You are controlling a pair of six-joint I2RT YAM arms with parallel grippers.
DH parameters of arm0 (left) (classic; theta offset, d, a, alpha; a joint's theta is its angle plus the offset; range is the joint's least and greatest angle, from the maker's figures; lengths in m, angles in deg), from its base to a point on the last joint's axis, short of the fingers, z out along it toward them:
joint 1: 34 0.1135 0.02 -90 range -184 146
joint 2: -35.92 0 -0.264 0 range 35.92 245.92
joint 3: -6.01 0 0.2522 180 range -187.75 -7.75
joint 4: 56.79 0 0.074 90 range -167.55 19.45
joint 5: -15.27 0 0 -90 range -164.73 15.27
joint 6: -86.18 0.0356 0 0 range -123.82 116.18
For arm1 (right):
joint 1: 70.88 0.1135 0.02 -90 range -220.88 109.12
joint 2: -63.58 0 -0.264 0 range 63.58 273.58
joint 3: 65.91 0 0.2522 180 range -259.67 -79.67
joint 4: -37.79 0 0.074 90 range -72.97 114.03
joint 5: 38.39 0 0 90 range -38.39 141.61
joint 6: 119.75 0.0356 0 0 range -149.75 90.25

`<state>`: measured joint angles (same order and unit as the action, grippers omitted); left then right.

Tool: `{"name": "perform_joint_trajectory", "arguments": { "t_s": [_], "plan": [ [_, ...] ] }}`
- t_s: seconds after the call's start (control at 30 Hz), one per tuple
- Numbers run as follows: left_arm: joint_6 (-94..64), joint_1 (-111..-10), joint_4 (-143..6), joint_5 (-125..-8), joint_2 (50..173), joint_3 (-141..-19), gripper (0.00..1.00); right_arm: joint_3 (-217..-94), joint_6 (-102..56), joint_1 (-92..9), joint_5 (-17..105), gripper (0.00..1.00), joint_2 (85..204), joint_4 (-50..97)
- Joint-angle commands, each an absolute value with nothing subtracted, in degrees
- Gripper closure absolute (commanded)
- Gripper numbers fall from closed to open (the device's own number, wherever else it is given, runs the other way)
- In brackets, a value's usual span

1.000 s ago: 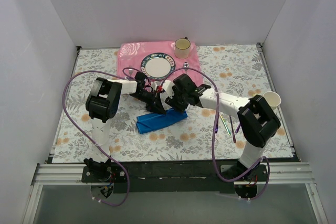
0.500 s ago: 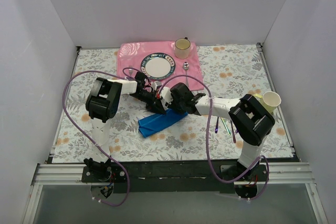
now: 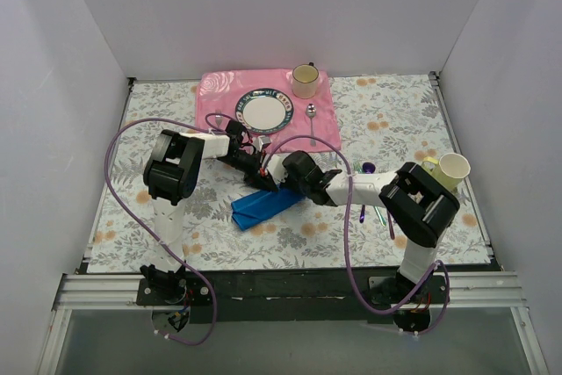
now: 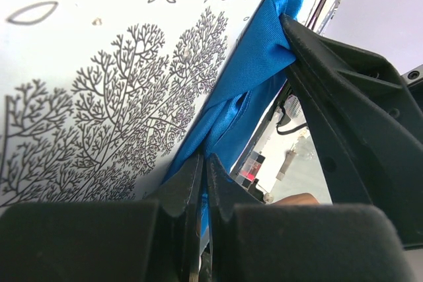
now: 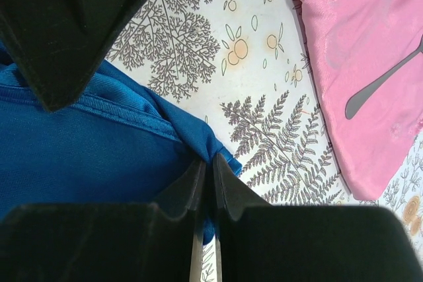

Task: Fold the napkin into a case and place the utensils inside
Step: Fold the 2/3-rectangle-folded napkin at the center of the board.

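We see the left gripper [image 4: 203, 163] pinched shut on a fold of the napkin [image 4: 248, 84], the blue cloth running out from between its jaws. The right gripper [image 5: 206, 166] is closed too, its jaws nipping a corner of the same cloth, and the rest of the napkin spreads away to its left. In each wrist view the other gripper looms just beside, so the two work almost tip to tip. From above, both meet at the napkin's far edge. The cloth itself lies as a folded strip on the counter [image 3: 158, 111], slanting from near left to far right, between the arms and just short of the placemat [image 3: 219, 94].

We count two grippers and one napkin. The utensils [image 3: 378, 208] lie on the counter well to the right of the napkin, beside the right arm. At least two slim iridescent handles show there, but the arm and its cable hide too much for a sure count. Farther out we count one pink placemat carrying one plate [image 3: 265, 111], one silver spoon [image 3: 311, 116] to the right of the plate and one cup [image 3: 305, 81] on its far right corner. A second cup [image 3: 454, 167] stands at the counter's right edge
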<state>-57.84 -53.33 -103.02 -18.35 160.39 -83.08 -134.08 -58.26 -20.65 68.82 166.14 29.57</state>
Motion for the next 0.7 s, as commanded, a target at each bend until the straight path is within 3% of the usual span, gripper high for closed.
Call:
{"name": "perform_joint_trajectory", "arguments": {
  "t_s": [0.0, 0.13, 0.17, 0.27, 0.37, 0.67],
  "plan": [
    [-56.29, -52.81, -101.76, -23.05, 159.42, -81.58, 1.00, -131.62, -59.54, -20.79, 72.79, 0.88, 165.71, 30.09],
    [-57.08, -52.81, -101.22, -20.77, 156.69, -82.19, 0.93, -130.65, -60.07, -20.52, 72.52, 0.90, 166.15, 31.23],
    [-56.99, -52.90, -101.57, -20.50, 156.60, -82.63, 0.81, -130.47, -60.25, -20.52, 72.52, 0.90, 166.32, 31.41],
    [-56.03, -52.90, -103.59, -19.45, 155.99, -83.25, 0.65, -130.21, -60.42, -20.52, 72.79, 0.91, 166.50, 31.76],
    [-54.98, -52.90, -105.35, -19.45, 154.93, -82.81, 0.58, -130.12, -60.43, -20.52, 73.05, 0.91, 166.59, 32.03],
    [-52.95, -52.90, -108.43, -20.15, 153.26, -80.26, 0.63, -129.86, -60.60, -20.44, 72.44, 0.91, 166.32, 32.12]
  ]
}}
